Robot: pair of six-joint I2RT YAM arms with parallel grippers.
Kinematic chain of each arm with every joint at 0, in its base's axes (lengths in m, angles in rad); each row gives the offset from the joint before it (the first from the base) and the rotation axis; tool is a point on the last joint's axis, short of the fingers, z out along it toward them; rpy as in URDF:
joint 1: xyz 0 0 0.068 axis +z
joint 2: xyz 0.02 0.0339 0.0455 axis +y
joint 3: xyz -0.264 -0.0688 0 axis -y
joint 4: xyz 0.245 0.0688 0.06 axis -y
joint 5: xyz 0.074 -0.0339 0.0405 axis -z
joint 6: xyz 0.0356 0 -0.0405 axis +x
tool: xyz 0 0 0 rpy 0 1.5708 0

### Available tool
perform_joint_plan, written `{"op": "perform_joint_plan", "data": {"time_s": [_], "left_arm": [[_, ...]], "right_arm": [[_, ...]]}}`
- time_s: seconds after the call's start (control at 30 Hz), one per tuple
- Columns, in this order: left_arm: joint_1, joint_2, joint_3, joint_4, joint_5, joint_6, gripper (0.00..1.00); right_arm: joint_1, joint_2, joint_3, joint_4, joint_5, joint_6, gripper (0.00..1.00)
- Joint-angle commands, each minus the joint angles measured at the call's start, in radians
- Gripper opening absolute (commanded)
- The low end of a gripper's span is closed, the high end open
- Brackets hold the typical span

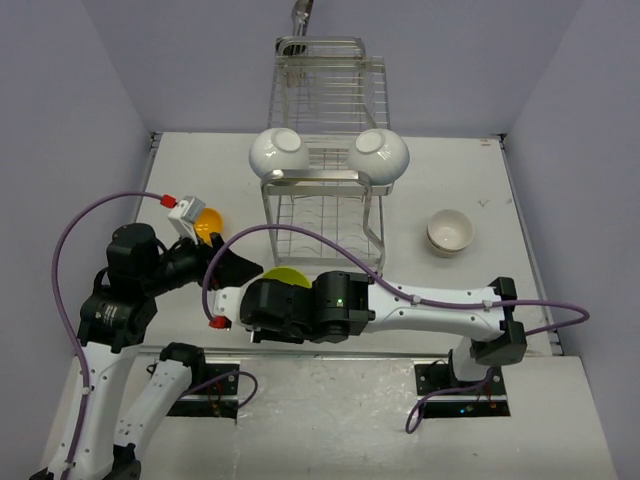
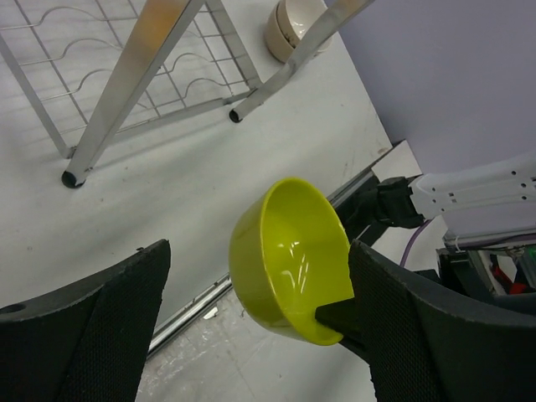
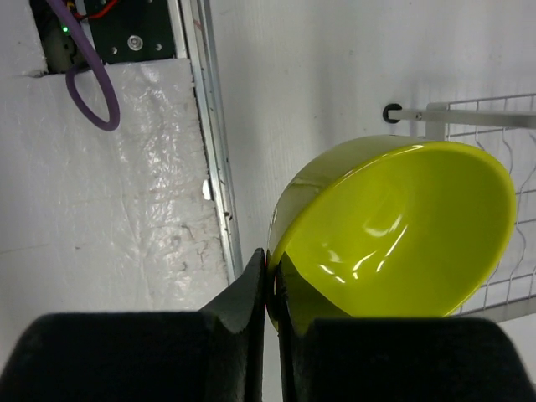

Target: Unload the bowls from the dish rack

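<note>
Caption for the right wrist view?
Right gripper pinches the lime green bowl by its rim, beside the dish rack.

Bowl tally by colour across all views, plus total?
White glossy round bowls: 4
Orange-yellow glossy round bowl: 1
Lime green glossy round bowl: 1
Total: 6

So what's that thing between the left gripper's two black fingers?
A lime green bowl, seen in the left wrist view. The left gripper is open; the right gripper pinches the bowl's rim.
</note>
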State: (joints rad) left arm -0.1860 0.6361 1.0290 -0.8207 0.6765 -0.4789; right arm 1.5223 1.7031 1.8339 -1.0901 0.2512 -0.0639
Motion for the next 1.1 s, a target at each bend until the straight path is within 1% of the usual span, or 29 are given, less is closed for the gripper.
{"op": "perform_joint_plan", "data": {"time_s": [0.0,0.1,0.13,0.17,0.23,0.3,0.33,0.4,0.47,0.53,0.57,0.8,0.9,0.93,0.97,1.03,1.07], "left_arm": [[-0.009,0.0,-0.015,-0.006,0.008,0.019,0.86],[-0.009,0.007,-0.026,-0.041,-0.051,0.04,0.84],[-0.009,0.01,-0.026,-0.049,-0.084,0.049,0.82],[-0.009,0.011,-0.026,-0.064,-0.101,0.052,0.77],[-0.009,0.019,-0.026,-0.072,-0.123,0.06,0.74],[-0.009,0.028,-0.02,-0.081,-0.13,0.068,0.66],[-0.009,0.031,-0.015,-0.087,-0.159,0.077,0.63],[-0.009,0.045,0.0,-0.113,-0.198,0.092,0.49],[-0.009,0.05,0.009,-0.127,-0.247,0.1,0.39],[-0.01,0.054,0.017,-0.138,-0.279,0.108,0.34],[-0.009,0.057,0.02,-0.143,-0.291,0.109,0.29],[-0.009,0.092,0.017,-0.181,-0.397,0.144,0.29],[-0.009,0.103,0.003,-0.187,-0.43,0.149,0.34],[-0.009,0.105,0.002,-0.186,-0.431,0.149,0.39],[-0.009,0.108,-0.001,-0.187,-0.436,0.151,0.39],[-0.009,0.111,-0.004,-0.186,-0.449,0.151,0.38],[-0.01,0.114,-0.003,-0.186,-0.448,0.152,0.34]], "right_arm": [[0.007,0.013,0.117,-0.042,0.085,-0.06,0.0],[0.006,0.043,0.163,-0.047,0.125,-0.085,0.0],[0.006,0.056,0.174,-0.05,0.132,-0.088,0.0],[0.007,0.064,0.182,-0.051,0.143,-0.097,0.0],[0.006,0.098,0.221,-0.06,0.164,-0.105,0.0],[0.006,0.119,0.249,-0.068,0.183,-0.117,0.0],[0.006,0.128,0.272,-0.068,0.191,-0.12,0.0],[0.006,0.156,0.303,-0.068,0.226,-0.129,0.0],[0.003,0.18,0.32,-0.07,0.24,-0.14,0.0],[-0.001,0.199,0.35,-0.067,0.26,-0.146,0.0],[-0.002,0.207,0.36,-0.067,0.27,-0.154,0.0],[-0.007,0.279,0.429,-0.067,0.339,-0.188,0.0],[-0.01,0.297,0.447,-0.065,0.353,-0.198,0.0],[-0.01,0.302,0.453,-0.065,0.356,-0.204,0.0],[-0.011,0.308,0.458,-0.065,0.356,-0.208,0.0],[-0.011,0.323,0.472,-0.065,0.358,-0.215,0.0],[-0.011,0.326,0.475,-0.062,0.359,-0.217,0.0]]}}
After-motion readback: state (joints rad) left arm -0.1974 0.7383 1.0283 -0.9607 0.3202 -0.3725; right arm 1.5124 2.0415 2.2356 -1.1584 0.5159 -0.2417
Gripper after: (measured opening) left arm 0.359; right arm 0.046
